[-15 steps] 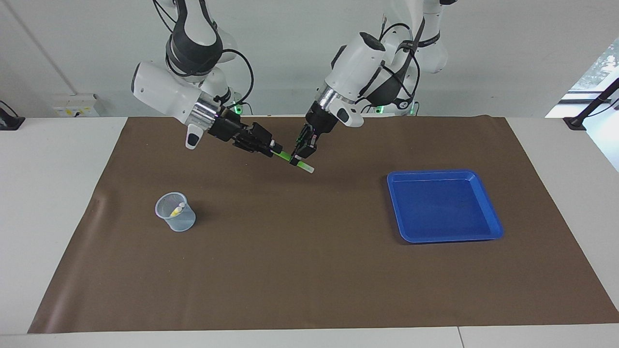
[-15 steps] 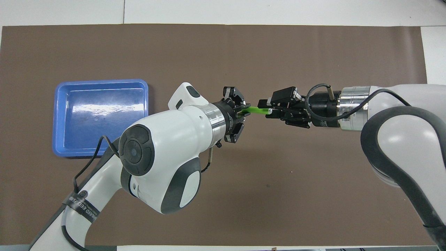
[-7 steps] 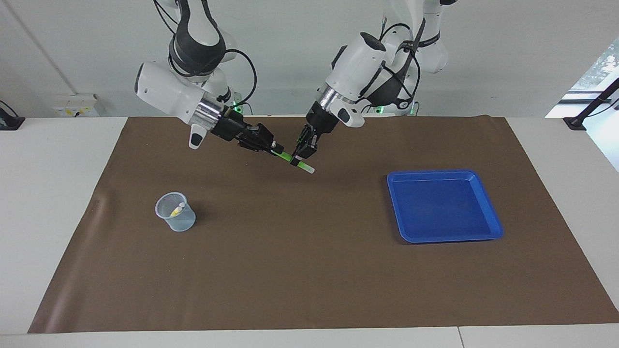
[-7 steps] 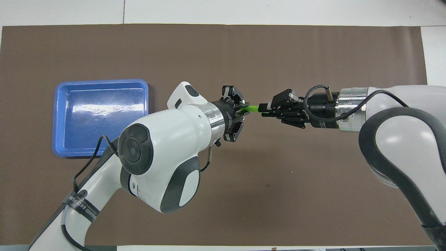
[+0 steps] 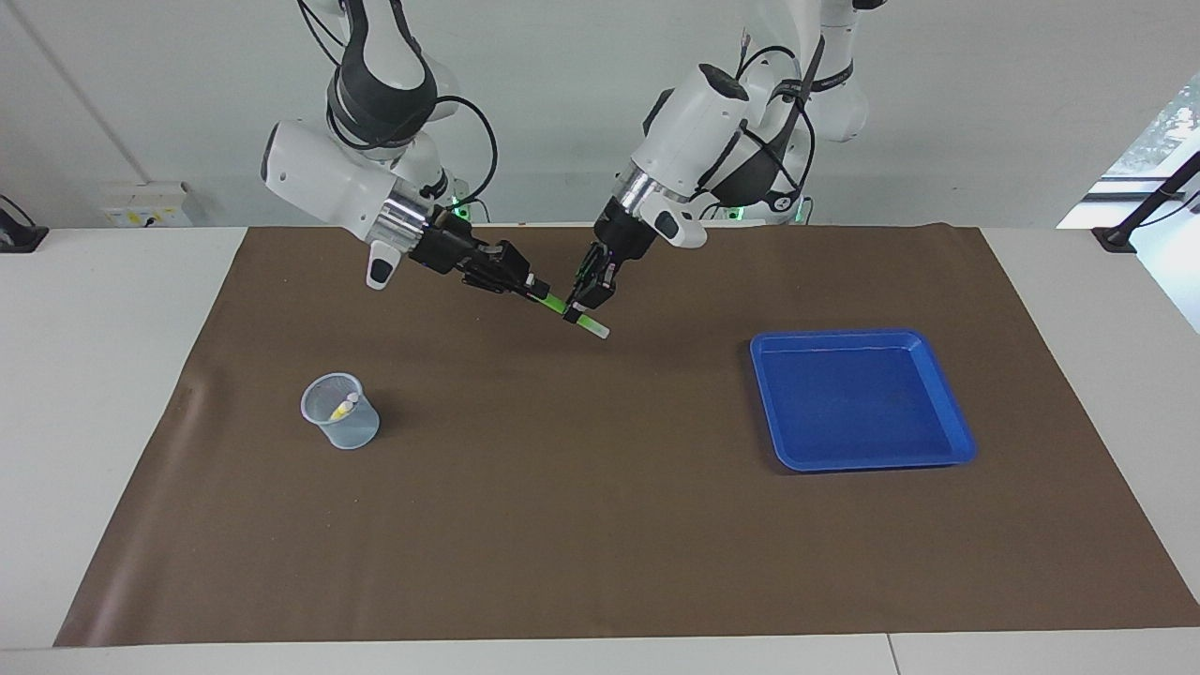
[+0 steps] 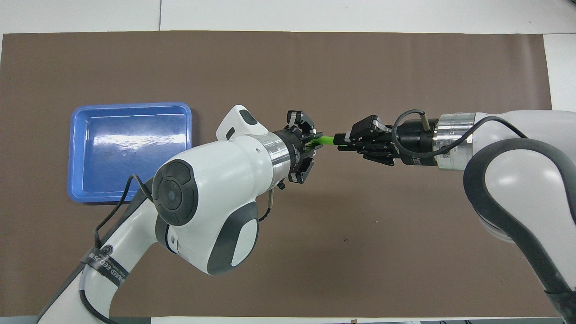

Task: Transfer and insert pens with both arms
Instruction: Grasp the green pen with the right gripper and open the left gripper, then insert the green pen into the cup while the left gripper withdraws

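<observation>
Gripping the green pen in my right jaws, clamped tight above the brown mat. My left jaws are meeting it too; I cannot tell whether they are parting.

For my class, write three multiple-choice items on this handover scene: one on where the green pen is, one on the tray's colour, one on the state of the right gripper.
1. Where is the green pen?
A. in the cup
B. in the air between the two grippers
C. in the tray

2. What colour is the tray?
A. red
B. white
C. blue

3. What is the right gripper doing?
A. it is shut on the green pen
B. it hangs open over the cup
C. it rests in the tray

Key: 1 B, the pen spans the gap from the right gripper to the left gripper, above the mat. 2 C, its rim and floor are blue. 3 A, its fingertips close on one end of the pen, away from the cup.
</observation>
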Controlling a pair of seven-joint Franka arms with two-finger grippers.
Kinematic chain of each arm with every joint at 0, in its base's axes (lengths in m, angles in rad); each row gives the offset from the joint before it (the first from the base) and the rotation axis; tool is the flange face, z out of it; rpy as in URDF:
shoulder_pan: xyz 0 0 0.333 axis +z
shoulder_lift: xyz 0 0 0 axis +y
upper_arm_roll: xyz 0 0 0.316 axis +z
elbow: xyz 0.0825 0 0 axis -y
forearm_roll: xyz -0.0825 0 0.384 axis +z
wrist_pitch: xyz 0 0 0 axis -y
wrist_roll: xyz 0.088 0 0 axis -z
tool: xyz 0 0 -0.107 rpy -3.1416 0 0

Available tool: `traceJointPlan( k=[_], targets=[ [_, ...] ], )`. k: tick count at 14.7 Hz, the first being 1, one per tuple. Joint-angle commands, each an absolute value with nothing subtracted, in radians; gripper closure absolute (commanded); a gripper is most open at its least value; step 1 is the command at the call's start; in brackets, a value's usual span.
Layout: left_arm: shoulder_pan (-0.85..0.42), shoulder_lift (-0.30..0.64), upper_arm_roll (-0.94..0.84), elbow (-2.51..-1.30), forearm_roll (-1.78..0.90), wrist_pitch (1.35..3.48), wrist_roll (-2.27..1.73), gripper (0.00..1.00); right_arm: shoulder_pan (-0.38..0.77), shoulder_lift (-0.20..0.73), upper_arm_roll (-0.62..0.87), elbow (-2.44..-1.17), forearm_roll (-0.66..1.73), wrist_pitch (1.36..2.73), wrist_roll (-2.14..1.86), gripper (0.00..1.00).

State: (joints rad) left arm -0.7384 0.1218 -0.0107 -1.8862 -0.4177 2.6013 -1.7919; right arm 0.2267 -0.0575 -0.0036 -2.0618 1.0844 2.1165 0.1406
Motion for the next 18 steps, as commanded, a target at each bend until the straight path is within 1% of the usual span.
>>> traceJointPlan(
  k=[1, 3, 6, 8, 9, 10, 12, 13, 15, 18],
  targets=[
    [-0.732, 0.109, 0.003, -1.916, -0.422, 2.573, -1.647, 0.0, 0.216, -0.072, -0.002, -2.068, 1.092, 2.114, 0.149, 1.0],
    [-0.672, 0.103, 0.005, -1.921, -0.422, 2.502, -1.531, 0.0, 0.184, -0.057, -0.009, -2.011, 1.045, 2.036, 0.15, 1.0],
    [-0.568, 0.084, 0.005, -1.922, -0.422, 2.321, -1.28, 0.0, 0.054, -0.008, -0.008, -1.851, 0.803, 1.803, 0.138, 1.0],
    [-0.51, 0.061, 0.006, -1.963, -0.42, 2.274, -1.084, 0.0, -0.02, 0.03, -0.009, -1.737, 0.651, 1.663, 0.095, 1.0],
    [-0.477, 0.051, 0.006, -1.991, -0.42, 2.264, -0.983, 0.0, -0.047, 0.043, -0.009, -1.706, 0.576, 1.625, 0.022, 1.0],
    [-0.448, 0.035, 0.008, -2.018, -0.416, 2.257, -0.891, 0.0, -0.066, 0.046, -0.009, -1.698, 0.504, 1.617, -0.08, 1.0],
    [-0.384, 0.012, 0.008, -2.066, -0.33, 2.237, -0.72, 0.0, -0.092, 0.046, -0.011, -1.721, 0.378, 1.646, -0.264, 1.0],
    [-0.349, 0.009, 0.006, -2.072, -0.296, 2.218, -0.637, 0.0, -0.101, 0.051, -0.011, -1.729, 0.336, 1.676, -0.334, 1.0],
    [-0.269, 0.006, 0.008, -2.069, -0.26, 2.175, -0.456, 0.0, -0.107, 0.075, -0.011, -1.723, 0.255, 1.687, -0.406, 1.0],
    [-0.169, -0.017, 0.009, -2.057, -0.138, 2.096, -0.232, 0.0, -0.172, 0.113, -0.012, -1.723, 0.189, 1.707, -0.556, 1.0]
  ],
)
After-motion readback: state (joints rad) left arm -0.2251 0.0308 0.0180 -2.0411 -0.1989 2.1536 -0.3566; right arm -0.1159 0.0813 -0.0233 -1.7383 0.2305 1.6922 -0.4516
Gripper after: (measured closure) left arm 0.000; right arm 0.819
